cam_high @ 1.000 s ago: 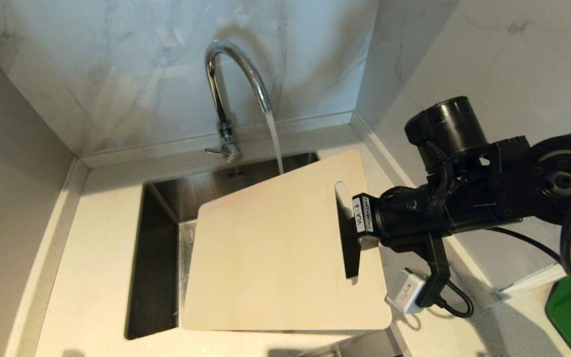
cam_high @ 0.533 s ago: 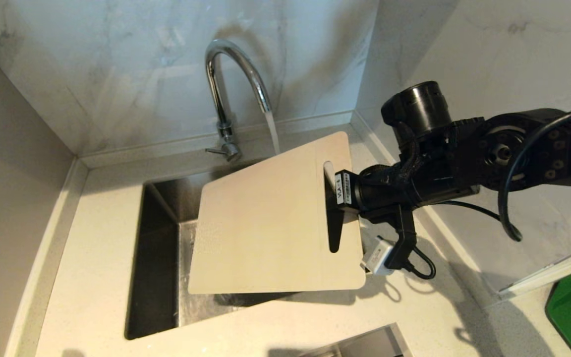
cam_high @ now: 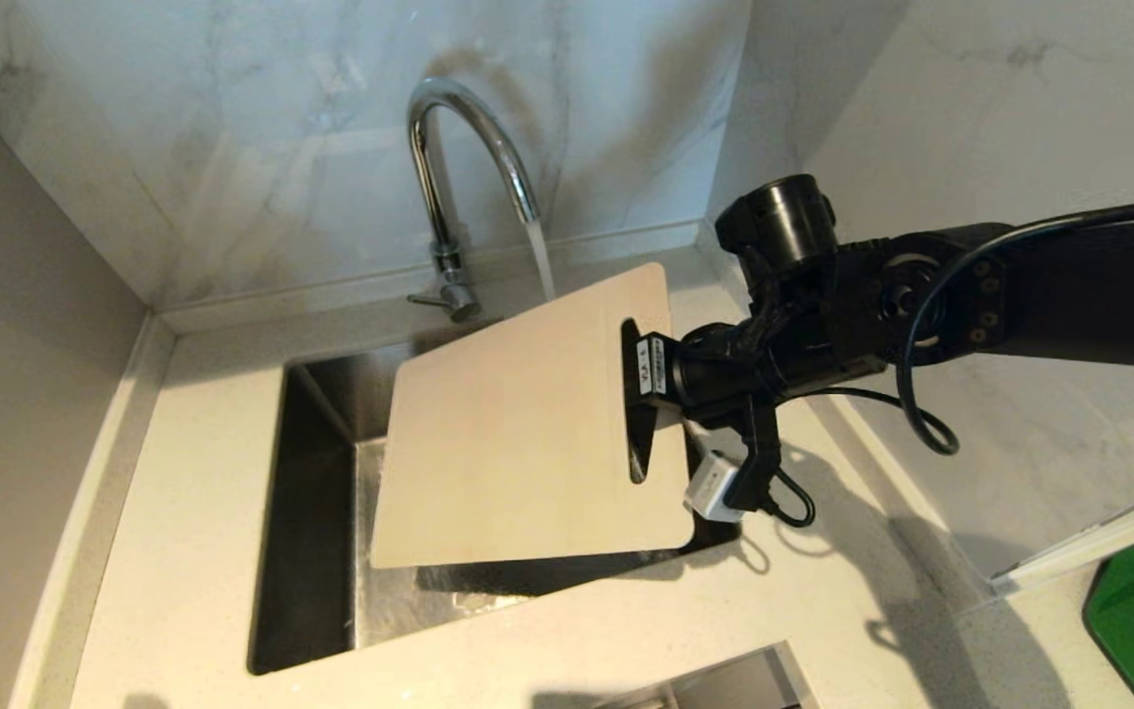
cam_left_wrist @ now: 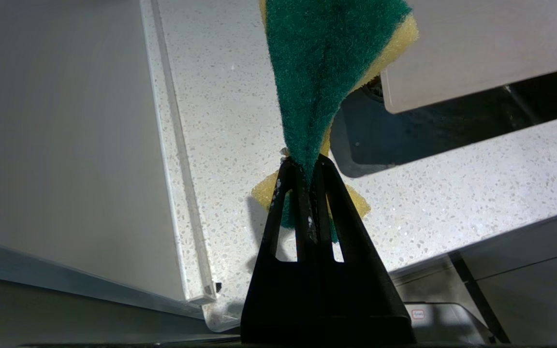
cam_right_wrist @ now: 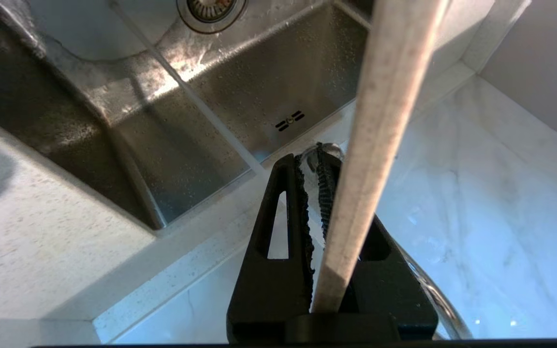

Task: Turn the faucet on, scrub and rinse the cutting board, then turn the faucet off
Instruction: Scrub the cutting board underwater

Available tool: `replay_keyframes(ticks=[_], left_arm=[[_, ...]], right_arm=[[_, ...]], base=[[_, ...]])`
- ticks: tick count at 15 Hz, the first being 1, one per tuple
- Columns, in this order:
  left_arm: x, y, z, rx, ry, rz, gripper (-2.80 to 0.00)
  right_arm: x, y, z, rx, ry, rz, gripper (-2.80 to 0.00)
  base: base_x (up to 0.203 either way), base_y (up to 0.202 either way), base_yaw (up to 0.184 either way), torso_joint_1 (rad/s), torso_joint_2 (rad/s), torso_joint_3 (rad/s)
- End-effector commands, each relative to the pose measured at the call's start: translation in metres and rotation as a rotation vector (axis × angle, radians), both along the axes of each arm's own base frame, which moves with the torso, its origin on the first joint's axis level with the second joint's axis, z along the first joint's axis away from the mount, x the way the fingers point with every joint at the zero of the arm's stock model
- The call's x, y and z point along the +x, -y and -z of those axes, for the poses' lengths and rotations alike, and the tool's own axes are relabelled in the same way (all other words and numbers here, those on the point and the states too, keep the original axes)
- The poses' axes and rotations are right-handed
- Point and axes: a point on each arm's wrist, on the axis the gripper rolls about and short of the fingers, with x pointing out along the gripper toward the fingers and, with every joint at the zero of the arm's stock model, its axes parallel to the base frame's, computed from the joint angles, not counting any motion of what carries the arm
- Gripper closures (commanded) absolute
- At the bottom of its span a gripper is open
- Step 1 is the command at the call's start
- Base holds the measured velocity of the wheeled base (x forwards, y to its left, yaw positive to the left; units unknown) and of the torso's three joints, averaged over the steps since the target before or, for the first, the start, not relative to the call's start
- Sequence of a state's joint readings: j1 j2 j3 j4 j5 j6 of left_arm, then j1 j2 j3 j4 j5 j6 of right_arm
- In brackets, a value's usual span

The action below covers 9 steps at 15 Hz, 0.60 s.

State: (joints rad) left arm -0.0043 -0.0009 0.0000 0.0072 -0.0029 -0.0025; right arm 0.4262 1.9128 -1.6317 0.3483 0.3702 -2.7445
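The cutting board (cam_high: 518, 433) was held tilted over the sink (cam_high: 316, 551) by the right gripper (cam_high: 648, 394), pinched at its slotted end, with water running from the faucet (cam_high: 459, 167) into the sink behind it. A green-and-yellow sponge (cam_left_wrist: 327, 72) was clamped in the left gripper (cam_left_wrist: 307, 169), beside the sink.

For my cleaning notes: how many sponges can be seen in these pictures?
1. The green-and-yellow sponge is pinched in the left gripper, above the countertop beside the sink; others may be hidden.

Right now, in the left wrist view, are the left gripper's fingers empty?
No: the left gripper has its fingers pinched shut on a green-and-yellow scrub sponge above the speckled countertop.
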Motion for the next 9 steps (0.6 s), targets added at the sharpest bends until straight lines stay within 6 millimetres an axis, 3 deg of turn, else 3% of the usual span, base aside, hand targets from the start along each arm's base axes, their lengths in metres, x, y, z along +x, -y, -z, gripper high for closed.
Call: replay_keyframes(ticks=[1,9], left_arm=[[0.000,0.000,0.000,-0.001,-0.001,0.000,0.00],[0.000,0.000,0.000,0.000,-0.001,0.000,0.00]], right_arm=[[0.013,-0.006,0.009,-0.012,-0.003,-0.011,0.00],[0.036,-0.017,0.014,-0.002,0.013,-0.016,0.00]], base=[[0.000,0.000,0.000,0.000,0.00,0.000],[0.000,0.000,0.000,0.000,0.00,0.000]])
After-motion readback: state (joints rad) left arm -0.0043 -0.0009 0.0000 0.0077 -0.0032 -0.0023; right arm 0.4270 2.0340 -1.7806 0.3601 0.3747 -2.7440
